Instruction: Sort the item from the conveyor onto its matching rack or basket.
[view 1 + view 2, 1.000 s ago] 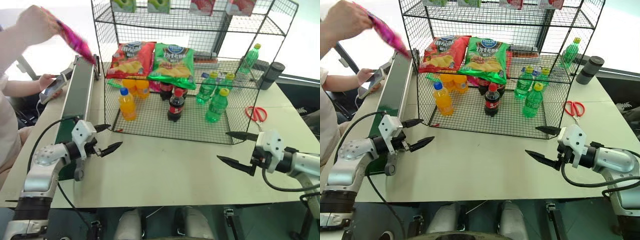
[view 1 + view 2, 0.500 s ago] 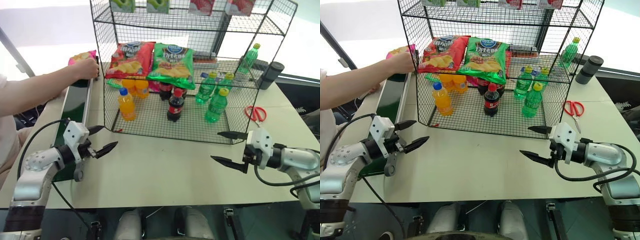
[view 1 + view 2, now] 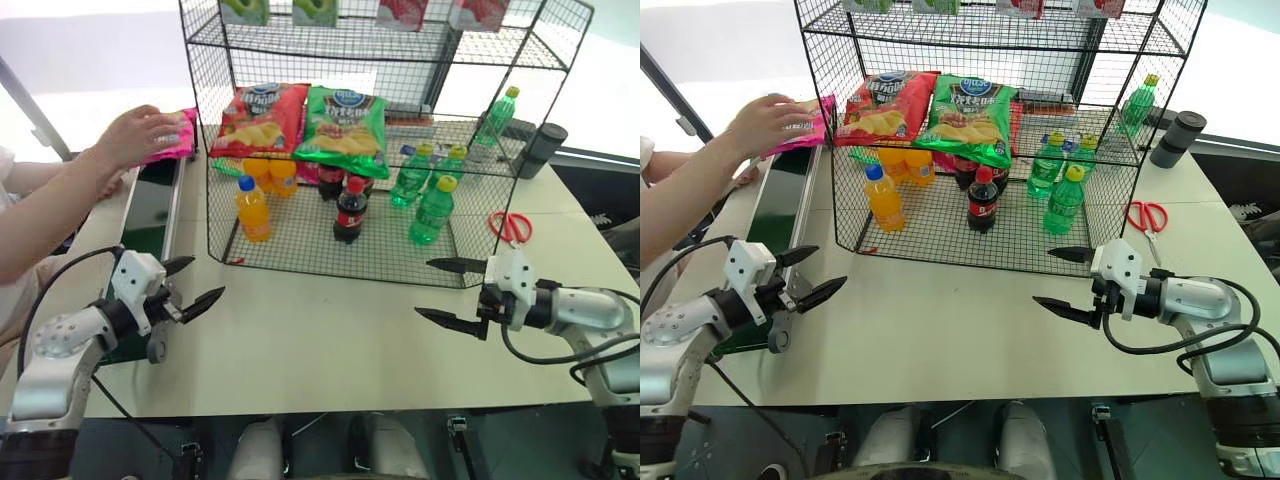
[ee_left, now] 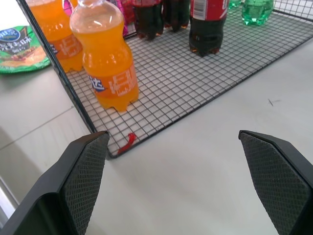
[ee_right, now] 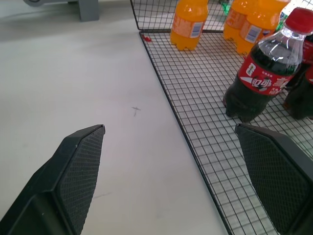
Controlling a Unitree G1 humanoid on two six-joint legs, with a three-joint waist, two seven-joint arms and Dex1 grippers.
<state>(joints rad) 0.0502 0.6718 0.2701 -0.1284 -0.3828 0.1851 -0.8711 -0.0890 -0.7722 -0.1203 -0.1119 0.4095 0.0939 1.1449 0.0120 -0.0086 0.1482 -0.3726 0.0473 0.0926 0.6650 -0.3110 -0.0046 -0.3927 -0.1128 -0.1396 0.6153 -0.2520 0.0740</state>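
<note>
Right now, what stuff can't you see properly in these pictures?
- Pink chip bag: a person's hand covers most of it in the head views.
- Boxes on the rack's top shelf: cut off by the picture's edge.
- Conveyor: the near end is hidden behind the left claw.

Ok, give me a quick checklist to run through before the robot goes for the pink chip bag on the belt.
1. Pink chip bag on the far end of the belt: ok.
2. Bag free to take: not ok, a person's hand rests on it.
3. Left pincer open, holding nothing: ok.
4. Right pincer open, holding nothing: ok.
5. Room on the rack shelf with the chip bags: ok, bare mesh beside the green chip bag.
6. Bag lying still: cannot tell.
</note>
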